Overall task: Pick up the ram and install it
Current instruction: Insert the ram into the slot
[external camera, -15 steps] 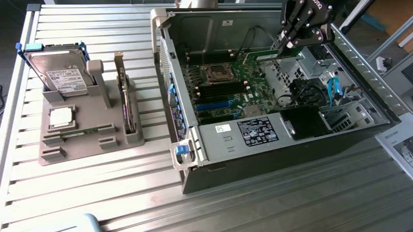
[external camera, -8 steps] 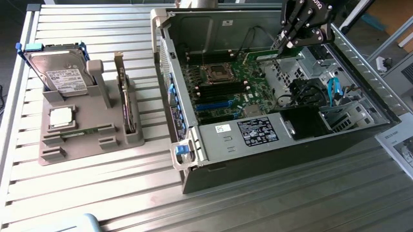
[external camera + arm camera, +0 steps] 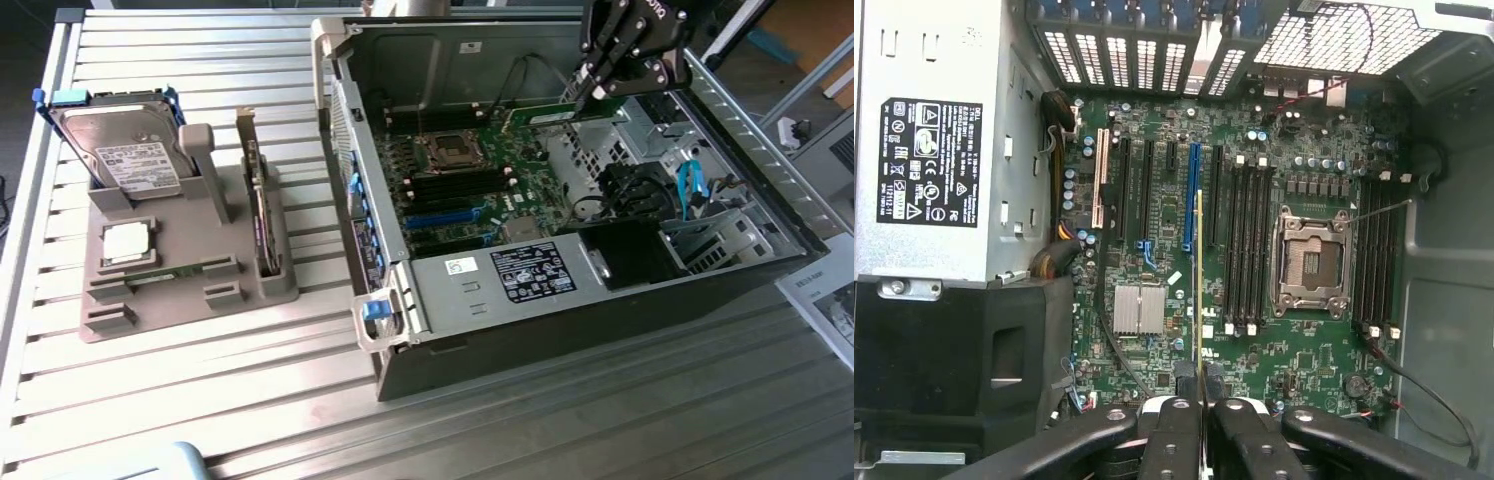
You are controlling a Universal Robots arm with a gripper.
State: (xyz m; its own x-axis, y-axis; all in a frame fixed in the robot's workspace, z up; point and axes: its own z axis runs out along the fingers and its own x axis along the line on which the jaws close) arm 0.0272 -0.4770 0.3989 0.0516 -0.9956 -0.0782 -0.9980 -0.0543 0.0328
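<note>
Wrist view: ram (image 3: 1200,290) edge-on betw. jaws, over mobo (image 3: 1304,362)

Counting for you now: one ram (image 3: 1199,285), one pincer (image 3: 1200,388), one open computer case (image 3: 400,45), one motherboard (image 3: 461,200), one processor socket (image 3: 445,150), one silver heatsink (image 3: 1140,308), one power supply (image 3: 454,290). On your bench (image 3: 200,400): one grey holder (image 3: 174,300), one hard drive (image 3: 127,150), one upright expansion card (image 3: 256,200).
</note>
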